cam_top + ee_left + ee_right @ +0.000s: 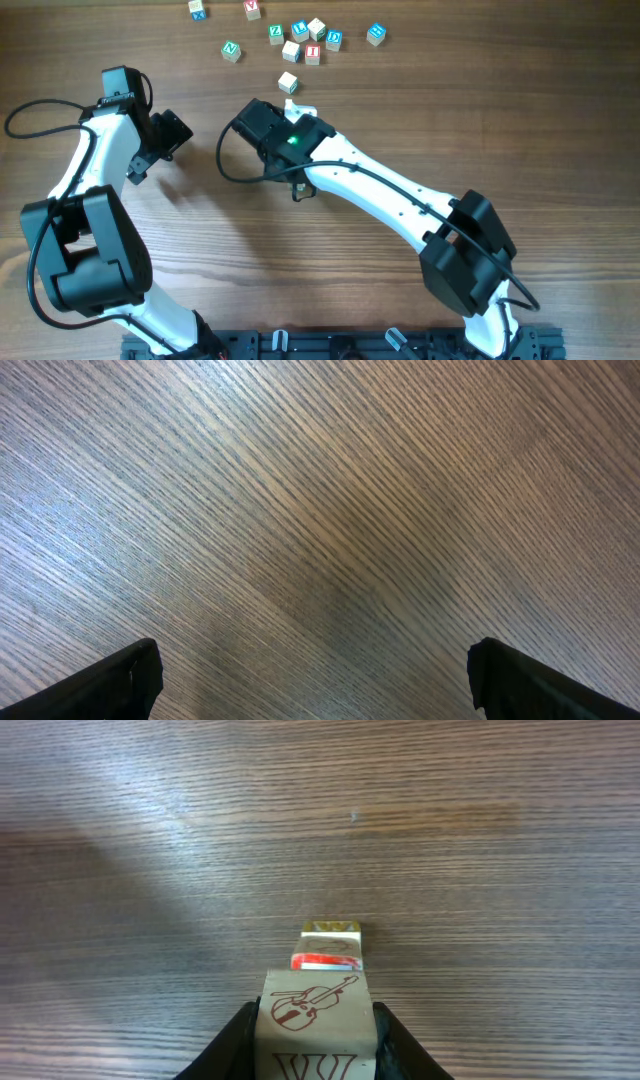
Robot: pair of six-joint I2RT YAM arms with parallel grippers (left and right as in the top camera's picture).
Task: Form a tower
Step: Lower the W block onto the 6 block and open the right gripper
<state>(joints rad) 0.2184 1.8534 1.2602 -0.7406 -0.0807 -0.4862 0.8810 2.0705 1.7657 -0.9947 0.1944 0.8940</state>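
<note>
A pale wooden cube (316, 1005) with a red violin drawing and a red letter W is held between the fingers of my right gripper (315, 1020), which is shut on it. In the overhead view this gripper (297, 110) is at the table's middle. Just beyond the held cube a small stack of cubes stands on the table, showing a red side and a yellowish letter. The tower shows as a short column in the right wrist view. My left gripper (165, 135) is open over bare wood, fingers (120, 685) wide apart.
Several loose letter cubes (312, 40) with green, blue and red faces lie scattered along the back of the wooden table (400, 110). The left arm's base (234, 343) and the right arm's base (443, 343) sit near the front edge.
</note>
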